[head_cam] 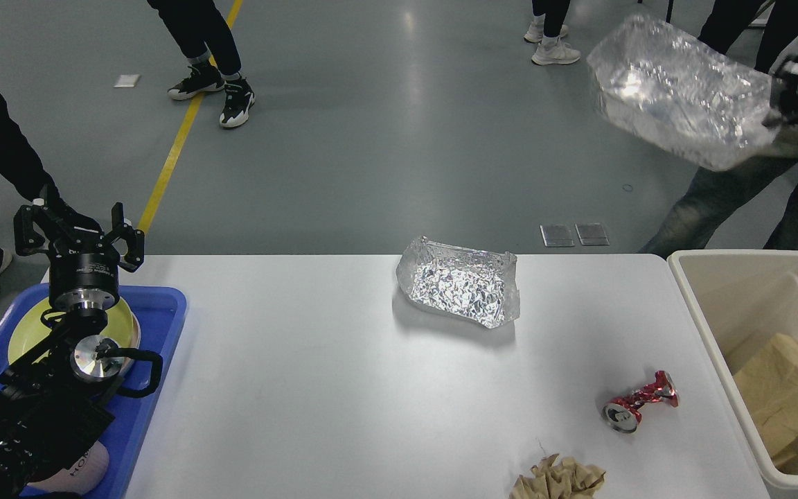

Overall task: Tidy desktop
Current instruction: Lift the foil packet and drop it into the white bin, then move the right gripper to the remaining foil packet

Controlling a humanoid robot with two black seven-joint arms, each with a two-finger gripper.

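Your desktop [316, 388] filled the near middle of the view, with a blue tray [163, 305] at its left end and a beige bin [711, 305] off its right end. On it lay a crumpled foil tray [460, 290] toward the far edge, a crushed red can [638, 403] near right, and a brown paper wad [560, 478] at the near edge. Your right gripper [781, 93] was high at far right, clamped on a second foil tray [679, 90] — well above the bin. Your left gripper [79, 234] hung over the blue tray and its yellow plate [125, 326], jaws apart, holding nothing.
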